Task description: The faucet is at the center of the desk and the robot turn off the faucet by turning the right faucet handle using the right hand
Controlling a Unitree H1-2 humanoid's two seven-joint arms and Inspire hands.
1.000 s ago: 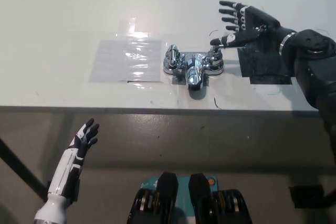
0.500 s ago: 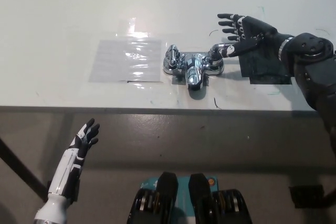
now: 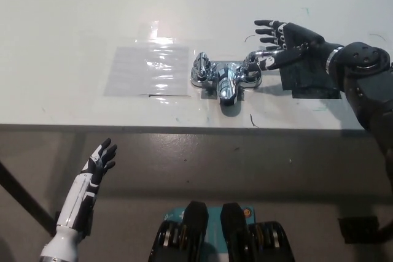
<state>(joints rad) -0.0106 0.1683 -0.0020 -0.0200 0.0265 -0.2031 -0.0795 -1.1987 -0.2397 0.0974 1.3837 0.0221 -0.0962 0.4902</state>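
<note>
Nearest the robot, below the desk's [image 3: 73, 41] front edge, the white left hand [image 3: 98, 162] rests with fingers apart and holds nothing. Farther out, the chrome faucet [image 3: 226, 78] sits mid-desk, its body running left to right, and the black right hand [image 3: 284, 44], fingers spread, meets the right faucet handle [image 3: 252, 69] from the handle's right, thumb at its near side. No readable writing or brand shows anywhere.
</note>
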